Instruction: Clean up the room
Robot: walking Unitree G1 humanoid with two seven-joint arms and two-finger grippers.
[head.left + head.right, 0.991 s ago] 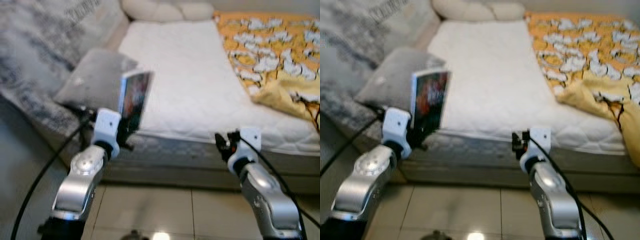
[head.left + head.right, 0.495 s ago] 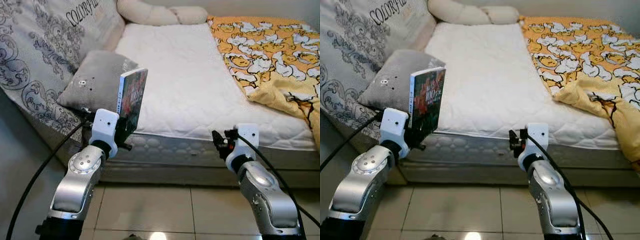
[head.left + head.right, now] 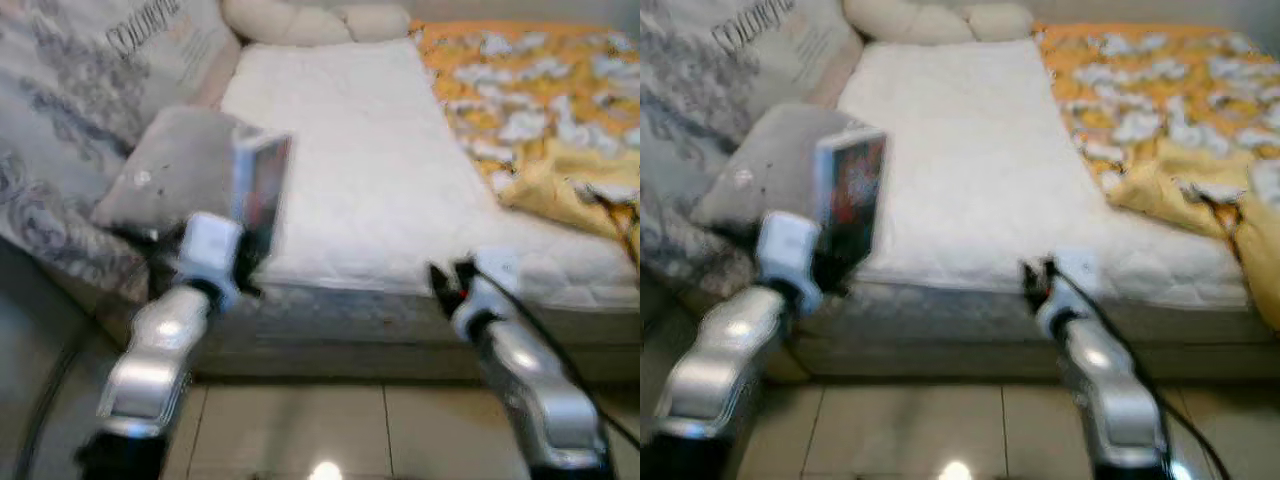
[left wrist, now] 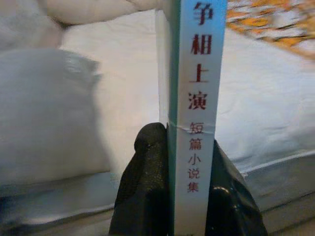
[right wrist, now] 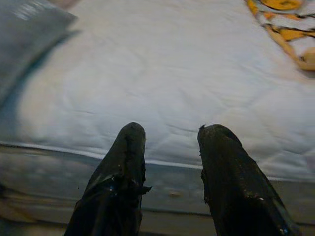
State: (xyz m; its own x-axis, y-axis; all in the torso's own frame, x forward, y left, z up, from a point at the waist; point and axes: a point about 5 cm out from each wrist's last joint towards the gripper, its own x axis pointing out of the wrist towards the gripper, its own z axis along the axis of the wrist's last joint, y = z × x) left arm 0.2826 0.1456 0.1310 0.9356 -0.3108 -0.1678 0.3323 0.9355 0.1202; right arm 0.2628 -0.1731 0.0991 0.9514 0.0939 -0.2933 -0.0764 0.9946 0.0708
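My left gripper (image 3: 243, 262) is shut on a book (image 3: 258, 190) that stands upright, raised in front of the bed's near left corner. In the left wrist view the book's pale spine (image 4: 199, 98) with red characters sits clamped between the two black fingers (image 4: 145, 187). My right gripper (image 3: 447, 282) hovers just before the mattress edge, open, with nothing between its fingers (image 5: 123, 172). The white mattress (image 3: 350, 150) stretches ahead of both arms.
A grey pillow (image 3: 170, 165) lies at the bed's left side, against a large patterned cushion (image 3: 80, 90). An orange and yellow blanket (image 3: 540, 110) covers the bed's right part. A cream bolster (image 3: 310, 20) lies at the head. Tiled floor (image 3: 330, 430) is underfoot.
The whole picture has shifted and blurred, so the camera moved. The book stays in my left gripper, and both arms keep about the same pose before the bed.
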